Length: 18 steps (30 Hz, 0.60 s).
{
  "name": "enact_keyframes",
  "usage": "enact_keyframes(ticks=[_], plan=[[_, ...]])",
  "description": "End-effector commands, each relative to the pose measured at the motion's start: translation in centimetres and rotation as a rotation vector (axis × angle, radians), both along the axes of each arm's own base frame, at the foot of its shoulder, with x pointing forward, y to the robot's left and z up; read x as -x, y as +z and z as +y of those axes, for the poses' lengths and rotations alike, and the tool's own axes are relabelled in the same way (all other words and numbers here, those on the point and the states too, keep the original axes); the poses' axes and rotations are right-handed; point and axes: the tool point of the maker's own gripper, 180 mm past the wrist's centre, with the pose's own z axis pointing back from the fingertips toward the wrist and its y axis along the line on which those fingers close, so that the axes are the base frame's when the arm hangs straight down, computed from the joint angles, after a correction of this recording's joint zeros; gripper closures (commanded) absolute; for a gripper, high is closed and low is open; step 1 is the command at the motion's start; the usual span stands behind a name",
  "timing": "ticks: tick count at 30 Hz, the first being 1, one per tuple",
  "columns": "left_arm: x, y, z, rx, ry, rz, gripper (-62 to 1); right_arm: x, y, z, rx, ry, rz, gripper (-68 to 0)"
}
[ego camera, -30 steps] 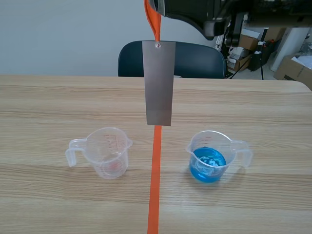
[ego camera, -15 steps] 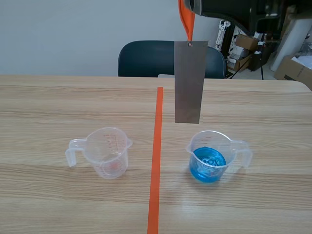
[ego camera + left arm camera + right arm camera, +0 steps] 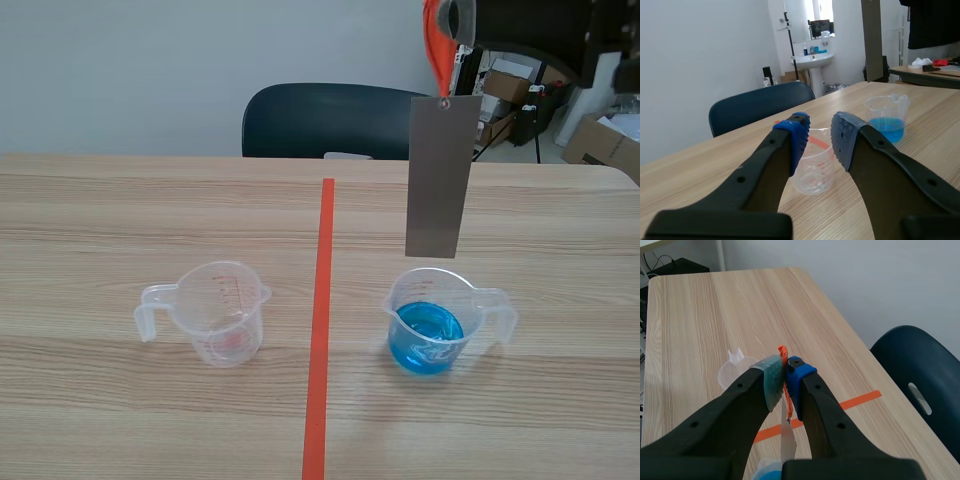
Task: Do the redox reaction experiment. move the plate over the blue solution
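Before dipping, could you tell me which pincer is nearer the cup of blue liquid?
Right. The right pincer hangs above the blue cup, gripping the strap; the left pincer sits to the left of the empty cup.

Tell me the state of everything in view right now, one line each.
metal plate: hangs upright over the blue-solution cup, not dipped
orange ribbon: pinched by the right gripper, carrying the plate
blue-solution cup: upright, partly filled
clear measuring cup: upright, empty
left gripper: nearly shut, holding nothing
right gripper: shut on the orange ribbon
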Motion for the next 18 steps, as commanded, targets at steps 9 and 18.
enact_keyframes(ticks=[9, 18], plan=[[-4.0, 0.9, -1.9, -0.017, -0.126, 0.081, -3.7, 0.9, 0.3, -1.2, -0.002, 0.006, 0.003, -0.2], [-6.9, 0.9, -6.1, -0.095, -0.223, 0.106, -2.5, 1.3, -0.1, -2.0, 0.031, 0.008, 0.013, -0.2]])
